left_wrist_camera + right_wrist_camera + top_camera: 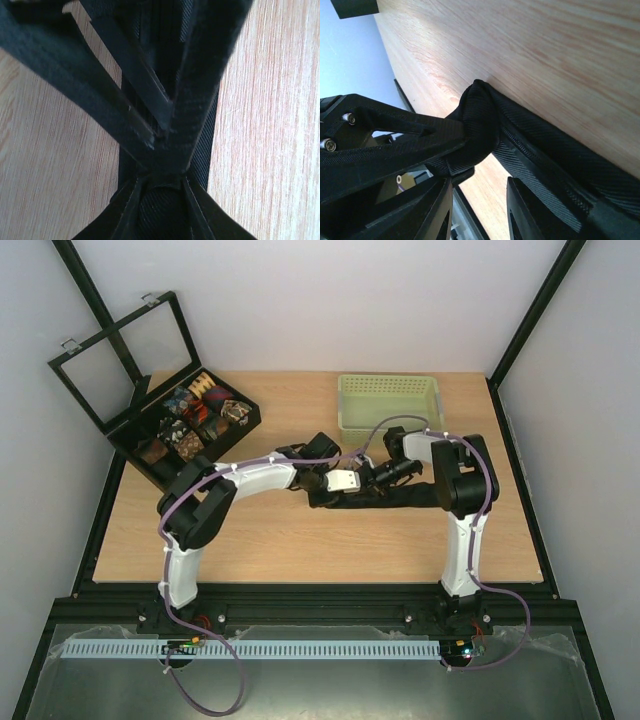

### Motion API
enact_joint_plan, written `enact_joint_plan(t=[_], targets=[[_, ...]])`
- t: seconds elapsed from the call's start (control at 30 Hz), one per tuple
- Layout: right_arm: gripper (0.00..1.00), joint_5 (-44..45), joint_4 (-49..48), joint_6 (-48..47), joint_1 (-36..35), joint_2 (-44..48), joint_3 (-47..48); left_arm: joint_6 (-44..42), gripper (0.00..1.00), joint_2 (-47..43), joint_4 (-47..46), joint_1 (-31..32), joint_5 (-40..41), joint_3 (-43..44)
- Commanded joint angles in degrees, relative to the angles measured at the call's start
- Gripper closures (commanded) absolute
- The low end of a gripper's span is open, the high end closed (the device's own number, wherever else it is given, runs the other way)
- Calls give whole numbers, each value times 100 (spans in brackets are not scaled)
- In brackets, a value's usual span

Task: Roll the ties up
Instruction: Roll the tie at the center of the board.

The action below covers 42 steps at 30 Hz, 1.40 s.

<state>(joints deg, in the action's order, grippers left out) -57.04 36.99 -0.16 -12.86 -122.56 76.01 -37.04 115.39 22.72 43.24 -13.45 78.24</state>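
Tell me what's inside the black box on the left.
Small rolled ties, patterned brown, orange and blue, sit in the box's compartments. Whatever lies beneath them is covered.

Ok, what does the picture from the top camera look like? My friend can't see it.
A robot's left gripper and right gripper meet over a black tie lying on a wooden table. At the far left, an open black box holds rolled patterned ties; a pale green basket sits at the far edge.
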Motion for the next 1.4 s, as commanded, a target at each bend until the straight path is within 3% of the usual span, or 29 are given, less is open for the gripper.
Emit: enact_joint_plan(t=[0.0, 0.1, 0.33, 0.5, 0.67, 0.77, 0.93, 1.37], targets=[[69, -406, 13, 167, -25, -107, -148, 26, 76, 618, 609, 86, 311, -312], [69, -459, 25, 161, -25, -211, -86, 81, 72, 702, 499, 114, 209, -402], [67, -539, 4, 155, -24, -149, -104, 178, 72, 869, 479, 158, 245, -364], [58, -571, 17, 133, -66, -101, -73, 188, 73, 996, 582, 158, 259, -224], [65, -177, -50, 107, -240, -180, -104, 219, 72, 1042, 611, 158, 199, -138], [81, 147, -93, 36, -258, -246, -174, 238, 71, 1055, 615, 158, 178, -110], [97, 654, 61, -209, -245, -407, -304, 336, 67, 1018, 548, 59, 16, -37], [99, 1166, -169, -196, -200, -569, -429, 201, 43, 326, -381, -559, -1513, -396]])
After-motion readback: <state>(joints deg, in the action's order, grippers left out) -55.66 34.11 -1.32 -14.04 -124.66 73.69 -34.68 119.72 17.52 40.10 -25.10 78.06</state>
